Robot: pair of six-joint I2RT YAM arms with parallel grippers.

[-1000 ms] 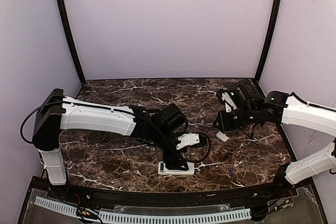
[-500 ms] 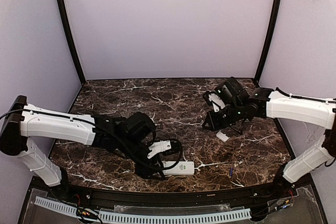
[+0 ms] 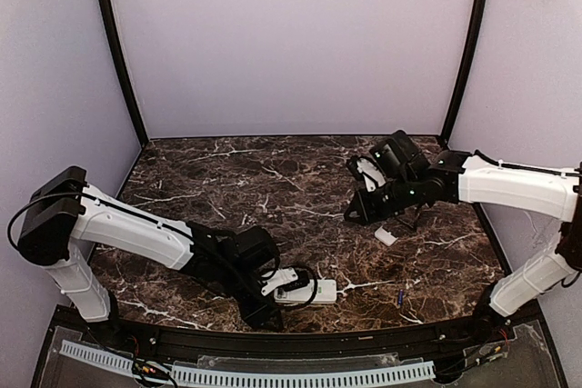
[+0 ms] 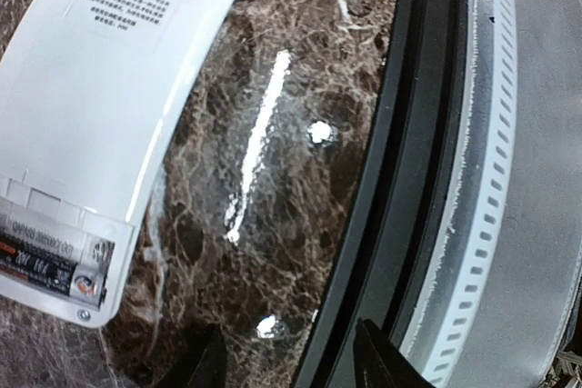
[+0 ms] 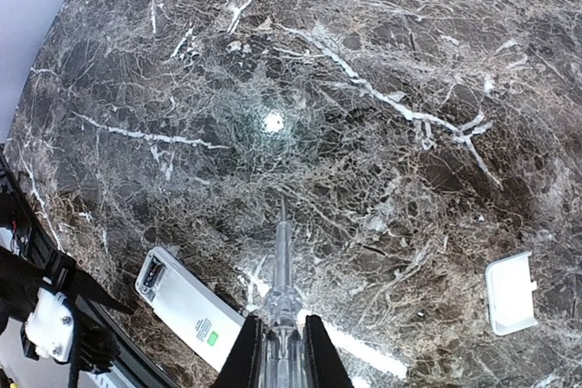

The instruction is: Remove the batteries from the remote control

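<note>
The white remote control [image 3: 306, 292] lies near the table's front edge, its back up and its battery bay open at the left end. In the left wrist view the remote [image 4: 100, 106] holds one dark battery [image 4: 41, 259] in that bay. Another blue-purple battery [image 3: 399, 297] lies loose at the front right. My left gripper [image 3: 262, 313] is open and empty just left of the remote, its fingertips [image 4: 207, 359] over the table edge. My right gripper [image 3: 353, 213] is shut on a clear slim tool [image 5: 280, 261], raised well behind and to the right of the remote [image 5: 186, 306].
The small white cover piece [image 3: 386, 235] lies on the marble right of centre; it also shows in the right wrist view [image 5: 509, 293]. A black rail [image 4: 409, 179] and a white slotted strip [image 4: 496, 179] run along the near edge.
My left gripper has pulled back left off the remote toward the near edge, leaving it flat on the table. My right arm has shifted a little left with the tool.
</note>
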